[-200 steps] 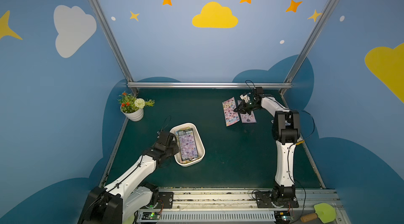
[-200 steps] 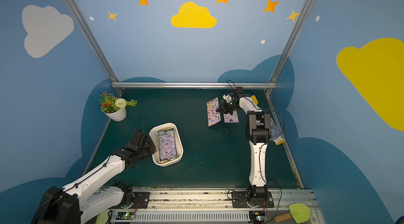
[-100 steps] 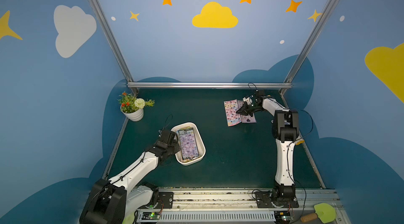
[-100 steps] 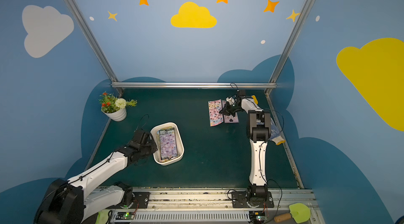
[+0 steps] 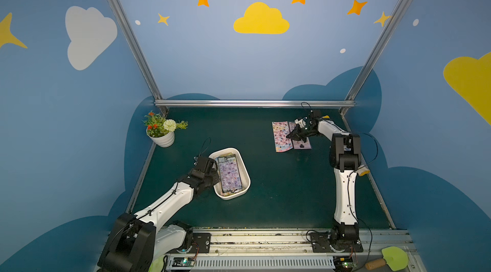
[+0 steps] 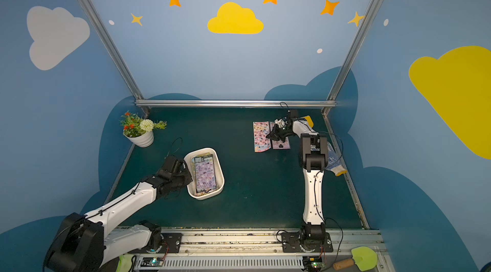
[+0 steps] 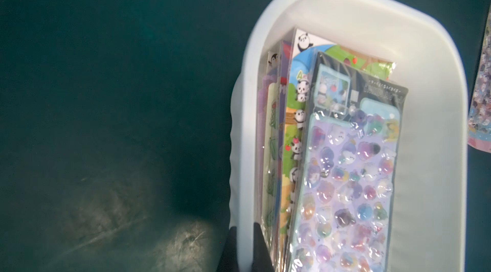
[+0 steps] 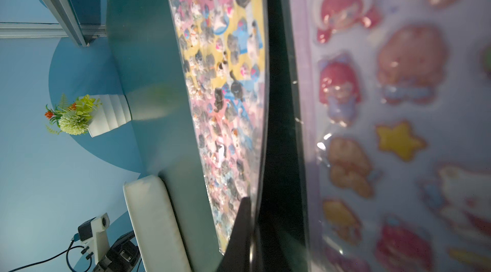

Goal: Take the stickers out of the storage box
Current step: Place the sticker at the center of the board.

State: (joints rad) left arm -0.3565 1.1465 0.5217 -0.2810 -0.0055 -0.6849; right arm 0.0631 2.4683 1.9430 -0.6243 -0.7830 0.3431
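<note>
The white storage box (image 5: 245, 175) (image 6: 220, 175) (image 7: 438, 151) sits left of centre on the green mat. A stack of stickers (image 5: 229, 175) (image 6: 204, 175) (image 7: 345, 177) lies in it, with a purple bubbly sheet on top. My left gripper (image 5: 215, 177) (image 6: 189, 177) (image 7: 244, 246) is shut on the box's left wall, one finger on each side. Far right, a pink sticker sheet (image 5: 281, 136) (image 6: 260, 136) (image 8: 225, 84) lies beside a purple one (image 5: 303, 143) (image 6: 281, 144) (image 8: 398, 124). My right gripper (image 5: 289, 136) (image 6: 269, 136) (image 8: 252, 230) is shut on the pink sheet's edge.
A white ribbed flower pot (image 5: 162, 135) (image 6: 139, 136) (image 8: 109, 119) stands at the back left corner. A work glove (image 6: 333, 161) lies by the right arm at the mat's right edge. A green toy shovel (image 5: 393, 257) rests on the front rail.
The pink sheet in the right gripper has come down flatter onto the mat beside the purple sheet. The left gripper has kept its hold on the box wall.
</note>
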